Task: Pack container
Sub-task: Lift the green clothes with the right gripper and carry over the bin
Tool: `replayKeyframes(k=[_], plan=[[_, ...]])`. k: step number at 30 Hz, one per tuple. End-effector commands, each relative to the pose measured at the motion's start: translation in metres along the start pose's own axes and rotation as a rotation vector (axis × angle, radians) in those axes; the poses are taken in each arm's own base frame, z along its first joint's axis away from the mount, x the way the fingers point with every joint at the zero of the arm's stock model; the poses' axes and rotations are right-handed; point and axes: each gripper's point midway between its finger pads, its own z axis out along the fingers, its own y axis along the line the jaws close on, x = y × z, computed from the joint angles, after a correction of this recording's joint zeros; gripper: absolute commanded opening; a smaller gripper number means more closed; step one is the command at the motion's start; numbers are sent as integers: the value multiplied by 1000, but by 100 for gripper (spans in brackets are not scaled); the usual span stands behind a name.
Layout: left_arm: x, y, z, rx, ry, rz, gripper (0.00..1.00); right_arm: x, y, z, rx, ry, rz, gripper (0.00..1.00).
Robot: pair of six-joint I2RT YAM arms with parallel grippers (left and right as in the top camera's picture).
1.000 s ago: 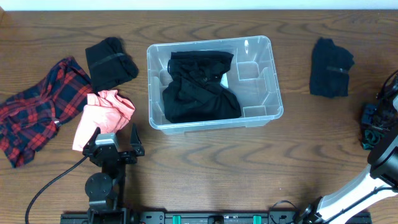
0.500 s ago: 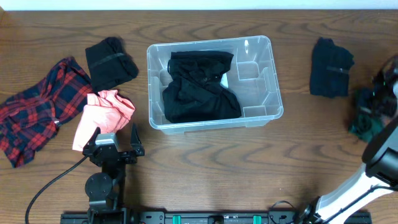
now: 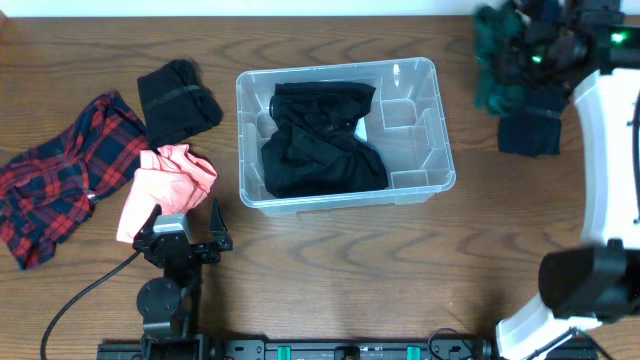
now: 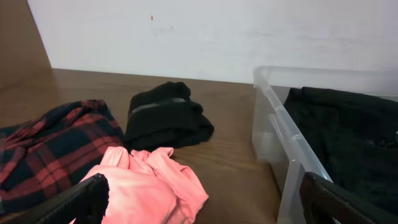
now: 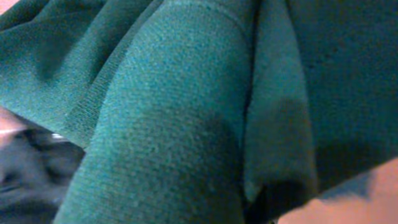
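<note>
The container (image 3: 350, 195) sits at the centre of the desk (image 3: 330, 270), open top up, and a black garment (image 3: 320, 140) is heaped inside, filling its 9 o'clock half. The moulded steps on the 3 o'clock side are bare.

Up at 1 o'clock from the tub the right gripper (image 3: 515, 45) is blurred, clenched on a dark green cloth (image 3: 490, 75). The wrist view shows mostly that green knit (image 5: 174, 124) pressed against the lens, so the jaws themselves are hidden. The cloth hangs beyond the container's far right corner, not over it. Just below it, at 3 o'clock from the tub, a dark folded garment (image 3: 530, 125) lies on the wood, well apart from the rim.

The left gripper (image 3: 185, 208) hovers at 7 o'clock from the tub, released, fingers (image 4: 93, 198) spread wide with nothing between them. Right ahead of it lies a pink garment (image 3: 165, 180), a red plaid shirt (image 3: 60, 185) sprawls at 9 o'clock, and a black folded bundle (image 3: 175, 100) rests at 10 o'clock, close beside the container's (image 4: 280, 134) left wall but not touching it.
</note>
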Motion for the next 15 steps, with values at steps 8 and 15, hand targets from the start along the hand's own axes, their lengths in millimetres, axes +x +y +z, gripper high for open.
replayKeyframes(k=[8, 15], plan=[[15, 2, 1, -9, 47, 7, 98, -2, 127, 1, -247, -47, -169, 1], [15, 2, 1, -9, 47, 7, 98, -4, 138, 22, -231, -45, -143, 1]])
